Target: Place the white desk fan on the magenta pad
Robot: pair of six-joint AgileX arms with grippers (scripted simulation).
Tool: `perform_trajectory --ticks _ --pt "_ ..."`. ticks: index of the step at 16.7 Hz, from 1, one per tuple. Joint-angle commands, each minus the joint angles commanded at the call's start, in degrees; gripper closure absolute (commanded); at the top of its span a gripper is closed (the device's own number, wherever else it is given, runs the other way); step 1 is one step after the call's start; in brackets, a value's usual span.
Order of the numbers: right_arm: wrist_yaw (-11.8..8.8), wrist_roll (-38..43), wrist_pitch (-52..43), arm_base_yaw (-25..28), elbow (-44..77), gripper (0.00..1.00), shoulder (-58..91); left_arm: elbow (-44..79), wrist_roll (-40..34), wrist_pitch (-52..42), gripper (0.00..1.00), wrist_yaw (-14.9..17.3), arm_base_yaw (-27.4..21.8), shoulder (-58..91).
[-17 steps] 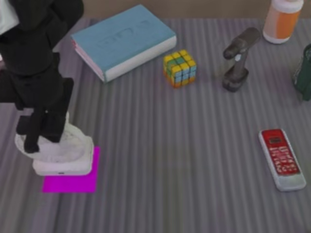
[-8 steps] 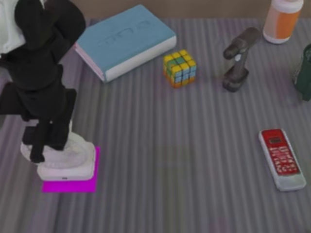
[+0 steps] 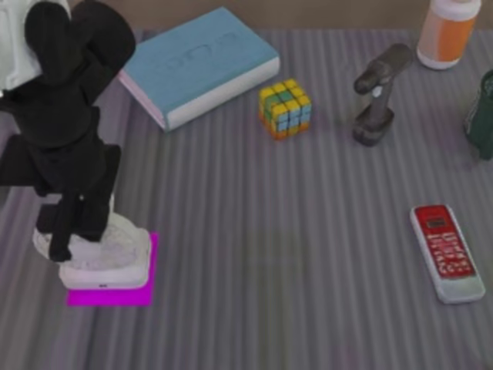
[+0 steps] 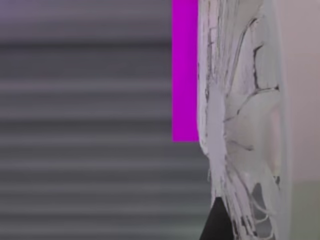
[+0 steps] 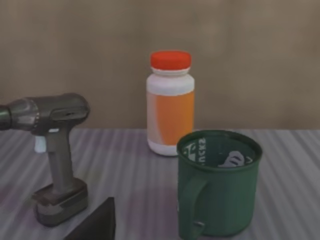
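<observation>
The white desk fan (image 3: 108, 250) stands at the table's left side, its rounded base resting on the magenta pad (image 3: 148, 289) and covering most of it. A strip of pad shows along the base's right and front edges. My left gripper (image 3: 75, 227) reaches down from above and is shut on the white desk fan's round grille head. In the left wrist view the fan's grille (image 4: 240, 125) is close up in the right part of the frame, with the magenta pad (image 4: 185, 70) behind it and one dark fingertip (image 4: 216, 225) against the grille. My right gripper (image 5: 97, 222) is parked outside the top view.
A blue book (image 3: 196, 65) lies behind the fan. A colour cube (image 3: 285, 108) and a grey drill (image 3: 377, 92) sit mid-table at the back. An orange-and-white bottle (image 3: 445, 31) and a green mug (image 3: 481, 116) stand at the far right, a red phone (image 3: 447, 250) nearer.
My left gripper carried the fan a little right and toward the front onto the pad. Over the last half second it has hardly moved.
</observation>
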Motion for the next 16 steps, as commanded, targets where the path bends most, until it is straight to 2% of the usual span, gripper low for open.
perform_trajectory --ticks 10,16 --pt "0.0 0.0 0.0 0.0 0.0 0.00 0.0 0.0 0.0 0.0 0.02 0.0 0.0 0.0" --pt "0.0 0.0 0.0 0.0 0.0 0.00 0.0 0.0 0.0 0.0 0.00 0.0 0.0 0.0"
